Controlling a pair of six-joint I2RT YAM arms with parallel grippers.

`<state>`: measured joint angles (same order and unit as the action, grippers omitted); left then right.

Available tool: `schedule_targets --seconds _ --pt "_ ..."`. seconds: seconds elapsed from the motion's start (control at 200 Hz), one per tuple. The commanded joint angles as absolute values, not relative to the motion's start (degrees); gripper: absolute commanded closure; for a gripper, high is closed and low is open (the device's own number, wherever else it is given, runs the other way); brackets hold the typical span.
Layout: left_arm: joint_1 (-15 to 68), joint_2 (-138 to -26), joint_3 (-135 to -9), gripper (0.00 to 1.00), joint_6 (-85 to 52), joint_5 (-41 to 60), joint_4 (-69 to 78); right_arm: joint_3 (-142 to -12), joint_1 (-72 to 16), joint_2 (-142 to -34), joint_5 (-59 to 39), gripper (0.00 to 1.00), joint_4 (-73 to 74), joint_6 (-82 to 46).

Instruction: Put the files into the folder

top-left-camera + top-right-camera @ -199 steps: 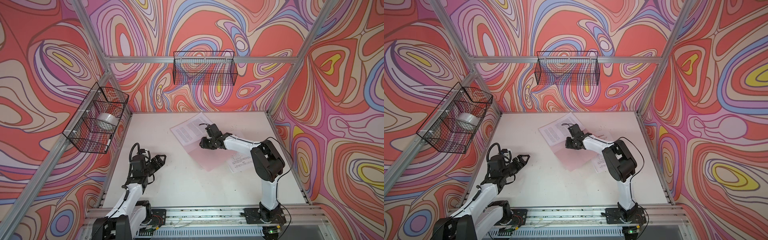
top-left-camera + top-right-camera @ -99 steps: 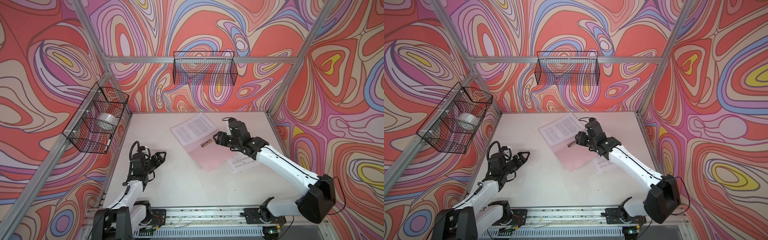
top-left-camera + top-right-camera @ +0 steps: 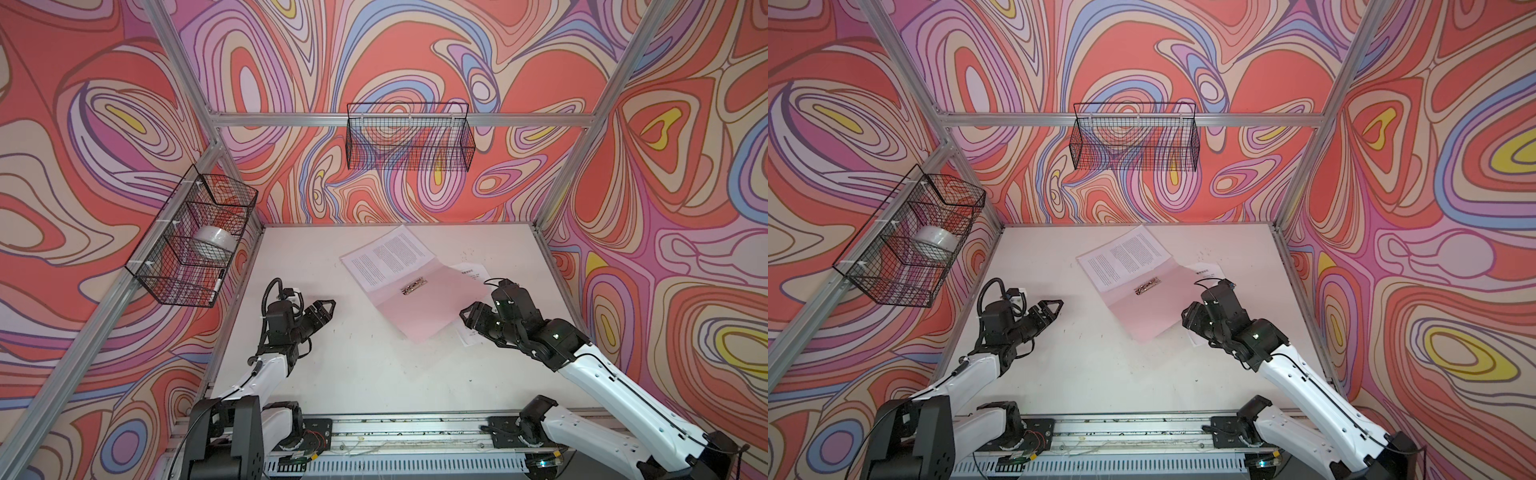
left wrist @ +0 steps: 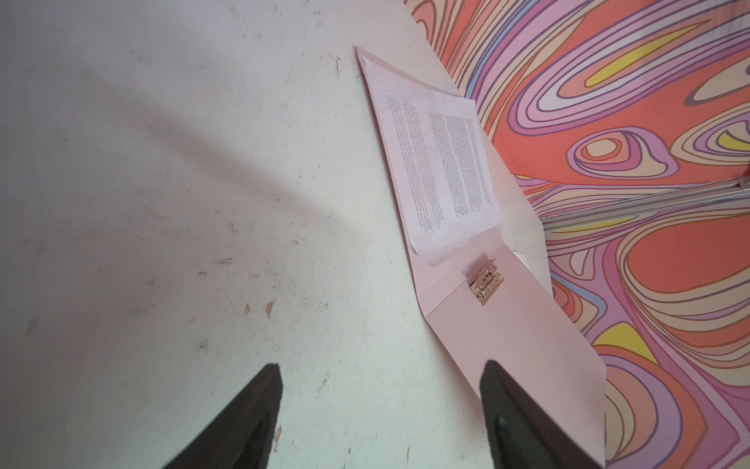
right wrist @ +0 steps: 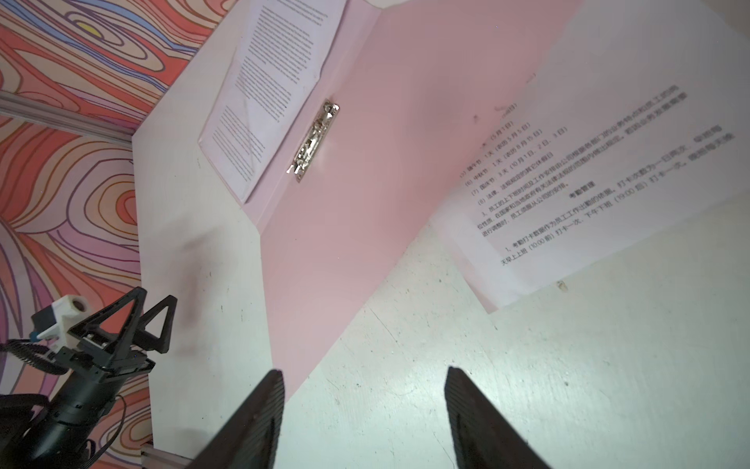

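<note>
Nearest, on the right of the worktop (image 3: 374,374), a loose sheet (image 5: 608,182) of the files pokes out from beneath the near-right flap of the open folder (image 3: 432,303), so the step in hand looks like fetching that sheet. To do it well, grip only the sheet's bare near corner, low and flat. Then draw it sideways clear of the flap and lay it on the pink, short of the metal clip (image 3: 413,286) at the spine. Catching the flap's edge as well would likely drag the folder. Farther off, a printed sheet (image 3: 386,255) already lies on the far-left flap. The right jaws hover beside the loose sheet's near corner, moderately parted, empty and touching nothing. The left jaws, well apart on the left, gape wide and are empty too.
</note>
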<state>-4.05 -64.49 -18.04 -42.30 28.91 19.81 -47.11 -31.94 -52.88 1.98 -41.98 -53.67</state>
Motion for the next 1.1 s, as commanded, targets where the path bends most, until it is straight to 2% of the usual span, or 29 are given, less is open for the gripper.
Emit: schedule_targets --seconds 0.0,0.471,0.721,0.942,1.097 --pt "-3.7 -63.1 -19.2 0.22 -42.5 29.3 20.9 -43.7 -31.9 -55.9 1.7 0.34 -36.6 -56.4" --pt "-3.6 -60.9 -18.4 0.22 -41.7 29.1 18.5 -41.0 -31.2 -70.8 0.4 0.34 -16.0 -55.9" --pt "-3.6 -60.7 -18.7 0.23 -41.8 29.3 18.3 -37.7 -30.8 -75.0 -2.8 0.35 -3.7 -61.4" --pt "-3.6 -60.6 -18.2 0.23 -41.8 28.9 18.5 -36.4 -30.6 -76.6 -5.5 0.42 0.8 -62.6" --pt "-3.6 -59.3 -18.0 0.23 -41.8 28.8 17.6 -36.2 -30.5 -78.7 -7.7 0.52 2.5 -62.7"
